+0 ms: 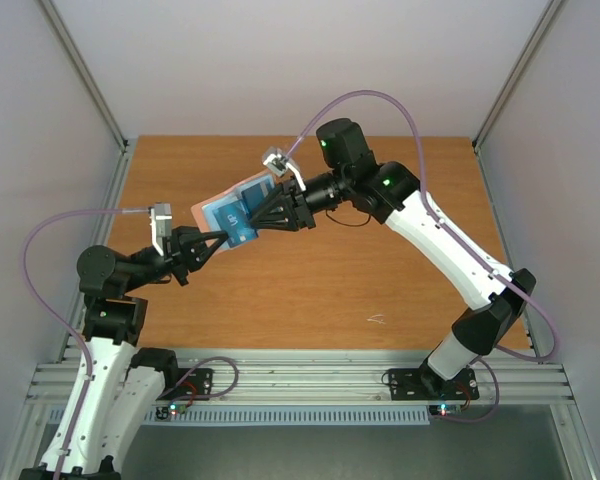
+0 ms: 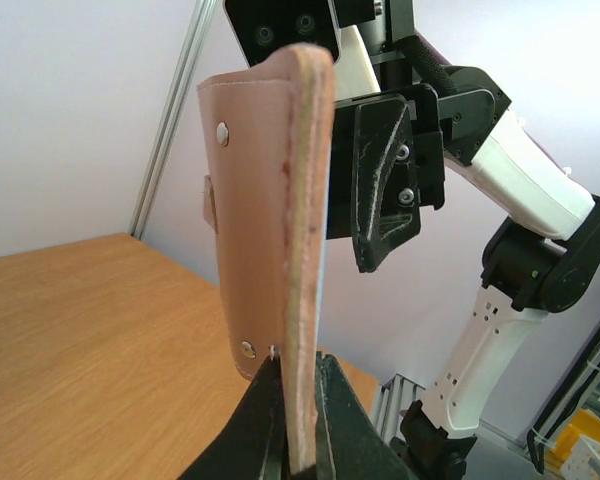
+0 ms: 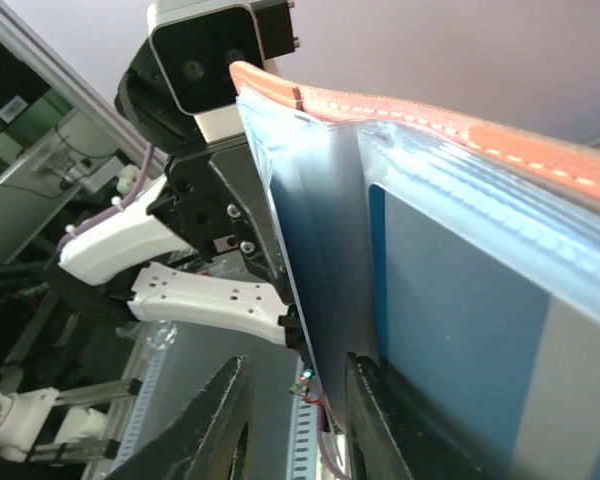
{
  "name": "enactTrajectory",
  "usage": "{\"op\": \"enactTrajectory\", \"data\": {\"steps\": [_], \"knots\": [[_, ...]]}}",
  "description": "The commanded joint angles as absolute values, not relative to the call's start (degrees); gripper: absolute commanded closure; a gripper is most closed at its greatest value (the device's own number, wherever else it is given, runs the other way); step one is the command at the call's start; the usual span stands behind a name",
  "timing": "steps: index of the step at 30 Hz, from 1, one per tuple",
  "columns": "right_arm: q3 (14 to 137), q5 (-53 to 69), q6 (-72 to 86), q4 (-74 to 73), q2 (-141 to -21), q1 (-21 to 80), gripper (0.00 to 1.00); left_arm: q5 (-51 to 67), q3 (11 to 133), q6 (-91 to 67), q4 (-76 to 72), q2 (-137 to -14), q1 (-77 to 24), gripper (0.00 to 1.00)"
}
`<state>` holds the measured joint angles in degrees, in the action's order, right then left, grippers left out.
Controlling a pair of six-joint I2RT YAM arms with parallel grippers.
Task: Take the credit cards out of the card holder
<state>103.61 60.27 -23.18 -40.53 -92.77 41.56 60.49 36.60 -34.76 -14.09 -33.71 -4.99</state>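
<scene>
The card holder [image 1: 212, 209] hangs in the air above the table, open, with its light blue inside facing up. My left gripper [image 1: 218, 243] is shut on its lower edge. In the left wrist view the left gripper [image 2: 298, 365] pinches the taupe leather holder [image 2: 265, 200], which stands upright. My right gripper [image 1: 250, 224] is at the holder's inner side with its jaws apart. In the right wrist view the right gripper [image 3: 295, 370] straddles the lower edge of a light blue panel [image 3: 320, 250]. A bright blue card [image 3: 450, 320] sits in the pocket. The white and dark cards are hidden.
The wooden table [image 1: 380, 270] lies below both arms, with a small white mark [image 1: 377, 320] near its front. Grey walls close in the left, right and back. An aluminium rail [image 1: 300, 380] runs along the near edge.
</scene>
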Motion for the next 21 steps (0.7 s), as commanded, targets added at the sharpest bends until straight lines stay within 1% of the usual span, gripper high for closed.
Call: {"op": "enactTrajectory", "data": {"steps": [1,3,7,11,15,21], "knots": [[105.1,63.5,-23.1,-40.4,-94.0,42.2,0.78,61.3,37.1,-35.5,-19.1,-33.6,-4.8,1.0],[105.4,63.7,-23.0,-40.3,-94.2,42.1,0.82,61.2,37.1,-35.6,-19.2,-33.6,-4.8,1.0],[105.7,63.5,-22.6,-39.7,-94.4,42.2,0.86,61.3,37.1,-35.7,-19.2,-33.5,-4.8,1.0],[105.8,64.4,-22.1,-39.1,-94.7,42.4,0.98,61.3,37.0,-35.7,-19.0,-33.4,-4.8,1.0],[105.0,63.4,-23.1,-38.7,-93.4,42.1,0.99,60.6,37.0,-35.7,-18.1,-33.4,-4.8,1.0],[102.6,62.2,-22.9,-38.5,-90.8,39.0,0.99,59.6,36.4,-35.9,-17.3,-33.3,-4.8,1.0]]}}
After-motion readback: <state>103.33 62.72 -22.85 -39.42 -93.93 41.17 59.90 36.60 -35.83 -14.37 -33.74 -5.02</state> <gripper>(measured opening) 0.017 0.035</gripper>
